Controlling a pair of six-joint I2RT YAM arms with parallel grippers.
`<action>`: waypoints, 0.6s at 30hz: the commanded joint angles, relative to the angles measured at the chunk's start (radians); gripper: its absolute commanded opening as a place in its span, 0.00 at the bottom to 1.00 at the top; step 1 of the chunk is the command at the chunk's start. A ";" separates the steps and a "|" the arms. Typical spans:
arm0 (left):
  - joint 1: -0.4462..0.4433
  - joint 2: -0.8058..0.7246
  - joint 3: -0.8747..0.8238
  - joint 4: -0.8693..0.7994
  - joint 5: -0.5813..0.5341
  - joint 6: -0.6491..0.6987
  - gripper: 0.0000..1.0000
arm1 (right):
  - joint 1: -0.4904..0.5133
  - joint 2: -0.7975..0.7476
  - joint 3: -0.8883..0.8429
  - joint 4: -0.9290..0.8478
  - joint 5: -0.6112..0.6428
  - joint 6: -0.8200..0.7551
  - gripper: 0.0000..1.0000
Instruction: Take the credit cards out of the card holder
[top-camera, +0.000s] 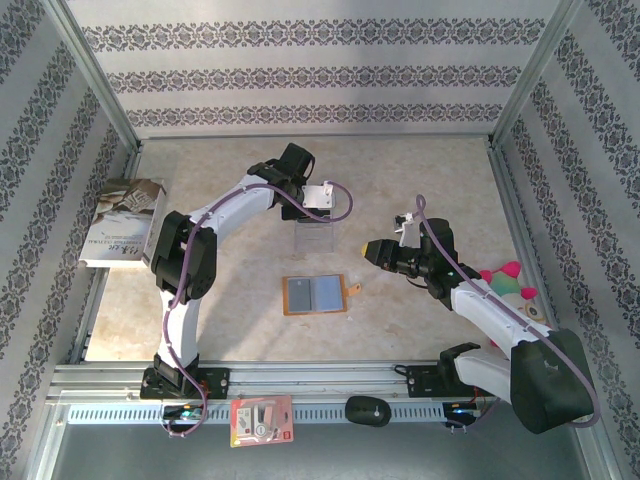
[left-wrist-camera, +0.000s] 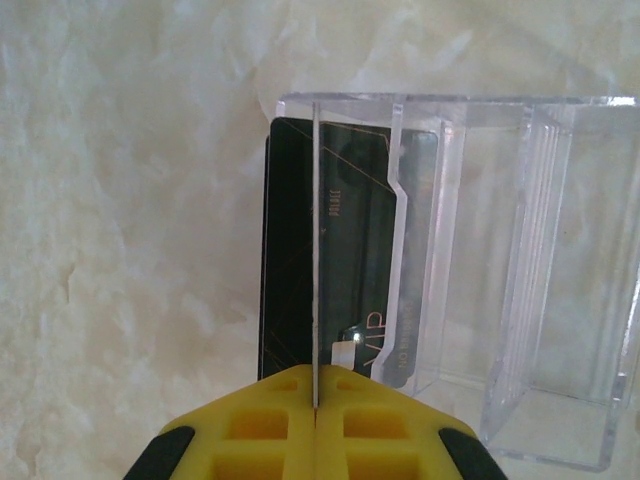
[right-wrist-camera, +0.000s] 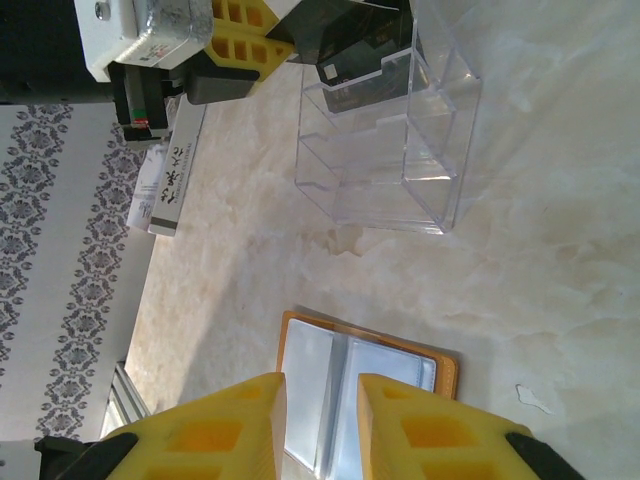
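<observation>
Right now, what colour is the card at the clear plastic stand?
Black card, clearest in the left wrist view.

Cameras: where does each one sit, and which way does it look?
Top external: fixed high behind the arms, looking down; both arms, left hand and right hand show.
Left wrist: on the left arm, looking along shut yellow fingers pinching a thin card edge-on, toward a black card at the clear stand.
Right wrist: on the right arm, looking past its open fingers at the card holder.
Shared: top and right wrist both catch stand, holder, left hand.
</observation>
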 joint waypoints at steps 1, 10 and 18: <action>0.009 0.006 -0.004 0.015 -0.010 0.024 0.00 | -0.013 0.004 0.018 0.028 -0.021 0.007 0.26; 0.009 -0.003 -0.026 0.050 -0.026 0.007 0.05 | -0.017 0.011 0.016 0.038 -0.027 0.009 0.26; 0.009 -0.040 -0.068 0.200 -0.097 -0.039 0.25 | -0.019 0.013 0.017 0.043 -0.031 0.012 0.26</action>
